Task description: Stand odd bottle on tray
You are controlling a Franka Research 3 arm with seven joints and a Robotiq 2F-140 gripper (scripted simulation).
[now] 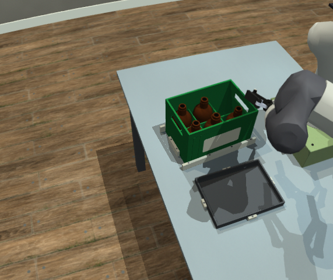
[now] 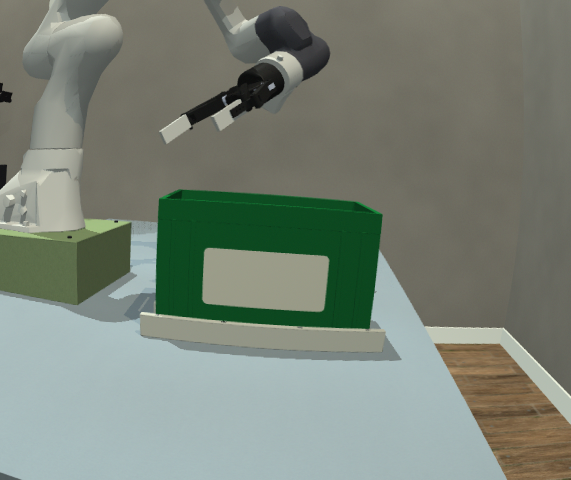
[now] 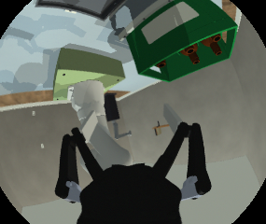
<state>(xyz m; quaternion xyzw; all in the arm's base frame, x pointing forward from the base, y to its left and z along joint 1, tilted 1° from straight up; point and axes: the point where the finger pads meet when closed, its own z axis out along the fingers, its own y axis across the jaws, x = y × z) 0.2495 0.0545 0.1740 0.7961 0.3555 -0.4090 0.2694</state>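
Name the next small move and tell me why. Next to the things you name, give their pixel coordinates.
Probably swing the claw [image 2: 193,129] [image 3: 129,112] over the green crate [image 1: 176,141] [image 2: 267,235] [image 3: 147,58] and turn its fingers downward, without closing them yet. It is open, holds nothing and slants off to one side above the crate's rim, while all five brown bottles stand inside and none is on the black tray [image 1: 217,224].
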